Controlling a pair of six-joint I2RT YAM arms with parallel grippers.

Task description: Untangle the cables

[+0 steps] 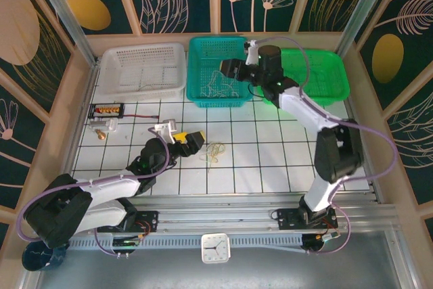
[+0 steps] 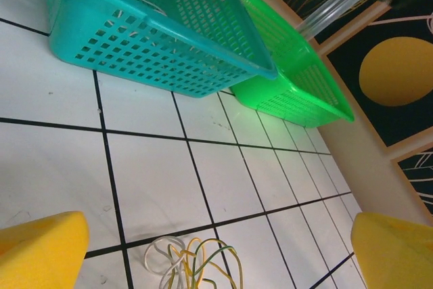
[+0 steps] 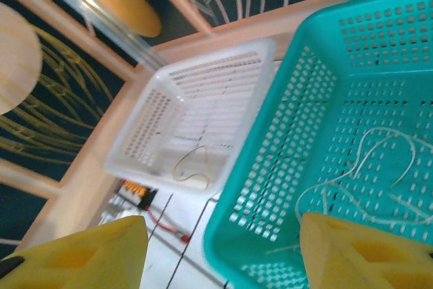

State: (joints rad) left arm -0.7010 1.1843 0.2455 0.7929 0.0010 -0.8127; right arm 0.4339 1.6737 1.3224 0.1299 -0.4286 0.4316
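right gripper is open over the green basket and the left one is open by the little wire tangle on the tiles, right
Wrong basket: the right gripper hangs open over the teal perforated plastic basket, not the green plastic basket beside it, as the top external view shows. The left gripper is indeed open by the small tangle of thin cables on the tiles.

Top camera looks down; wrist views likely share the teal basket (image 2: 155,52).

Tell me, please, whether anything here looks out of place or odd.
The cables lie knotted on the tiles by the open left gripper, outside any basket. Several strands lie in the teal basket, another in the white basket. Nothing looks damaged.
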